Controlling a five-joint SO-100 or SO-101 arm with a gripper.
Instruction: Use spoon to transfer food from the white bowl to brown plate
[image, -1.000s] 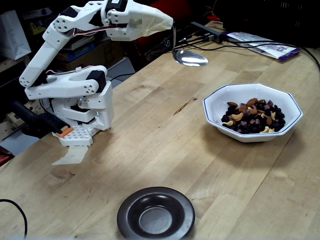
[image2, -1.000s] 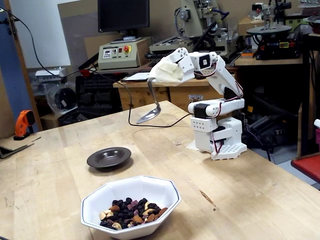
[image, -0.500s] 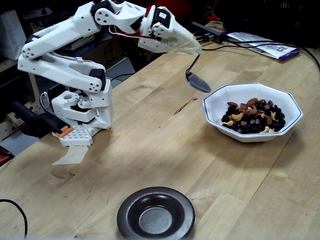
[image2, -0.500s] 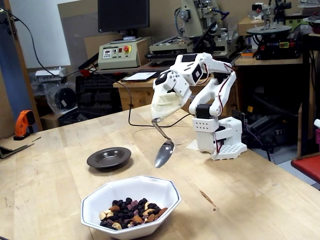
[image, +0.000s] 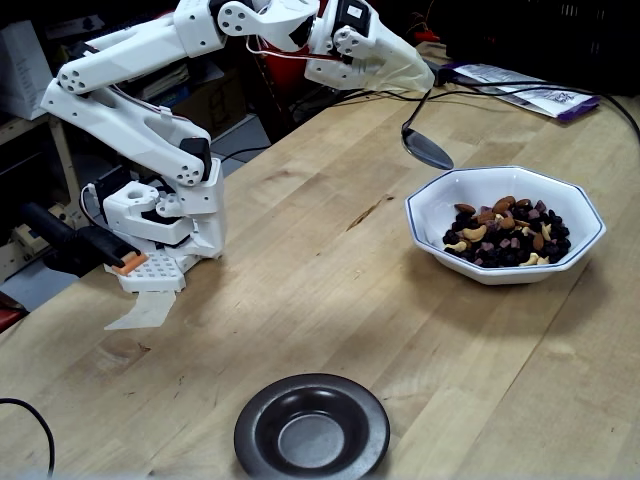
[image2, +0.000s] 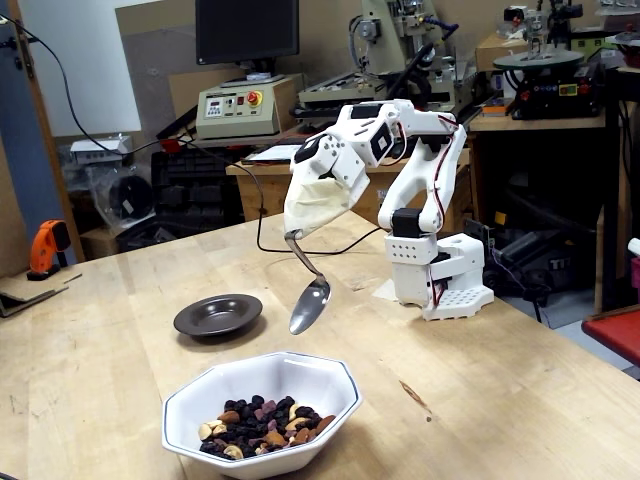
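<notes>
The white bowl sits closest, its trail mix of cashews, almonds and dark fruit bits heaped and seemingly untouched, just below and ahead of the spoon, which hangs tilted and empty above the bowl's far rim. The gripper is wrapped in a pale cover with the spoon handle fixed into it, and its jaws are shut. This looks like the approach to the first scoop: next the spoon must dip into the food, lift level, then swing over to the brown plate, well off to the side.
</notes>
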